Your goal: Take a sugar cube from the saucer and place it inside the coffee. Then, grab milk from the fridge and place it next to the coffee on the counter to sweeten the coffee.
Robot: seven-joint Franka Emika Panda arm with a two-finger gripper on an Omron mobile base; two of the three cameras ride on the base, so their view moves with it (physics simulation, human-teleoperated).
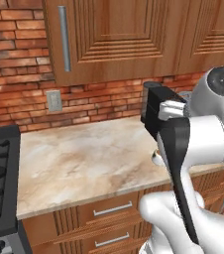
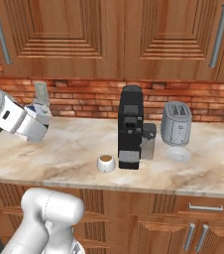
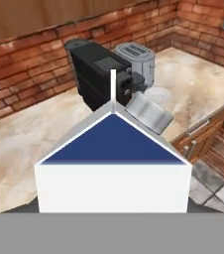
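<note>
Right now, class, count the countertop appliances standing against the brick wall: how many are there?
2. The black coffee machine stands mid-counter, just behind and right of the coffee. The silver toaster sits to its right, behind the saucer. Others could be hidden behind the arm.

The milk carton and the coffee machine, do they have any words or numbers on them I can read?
None can be read.
The milk carton, up close in the hand view: plain white and dark blue faces, no lettering.
The coffee machine: plain black, no label.
The toaster: no lettering visible either.
</note>
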